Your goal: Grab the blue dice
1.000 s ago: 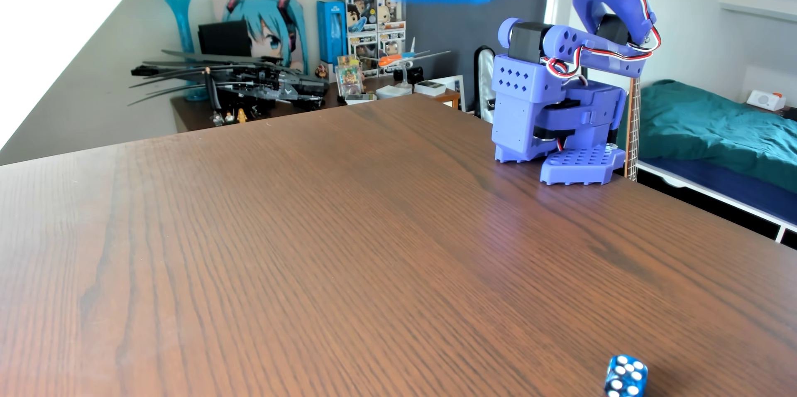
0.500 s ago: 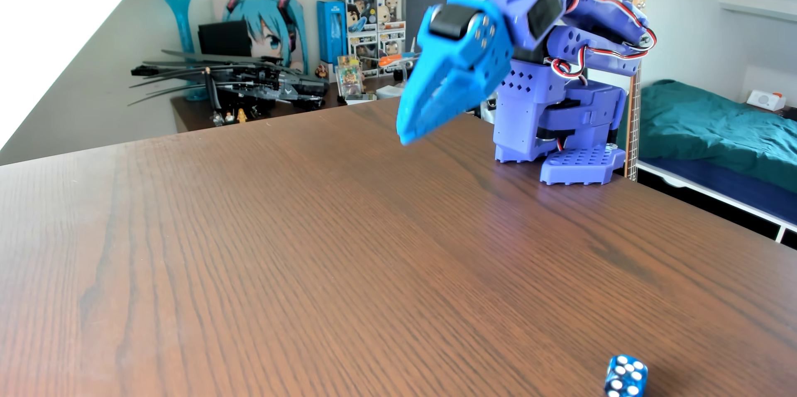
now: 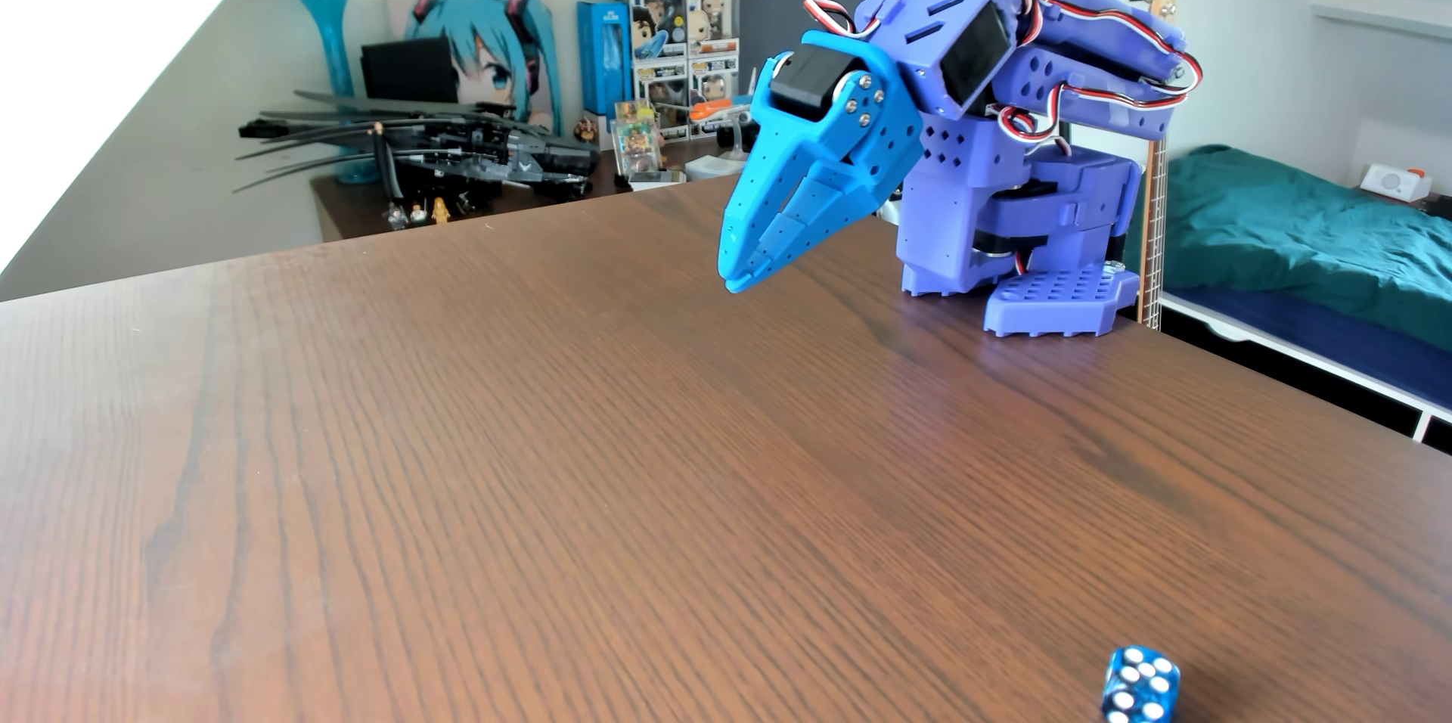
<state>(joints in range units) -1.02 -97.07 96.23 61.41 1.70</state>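
Observation:
The blue dice is a small glossy blue cube with white pips. It sits on the brown wooden table at the bottom right of the other view, close to the near edge. My gripper has bright blue jaws that are closed together and empty. It points down and to the left, just above the table near the far edge. The folded purple arm stands behind it at the table's far right. The dice lies far from the gripper, well toward the camera and to the right.
Behind the table stands a dark desk with a black model aircraft, boxed figures, a blue vase and an anime picture. A bed with a green cover and a guitar neck are on the right.

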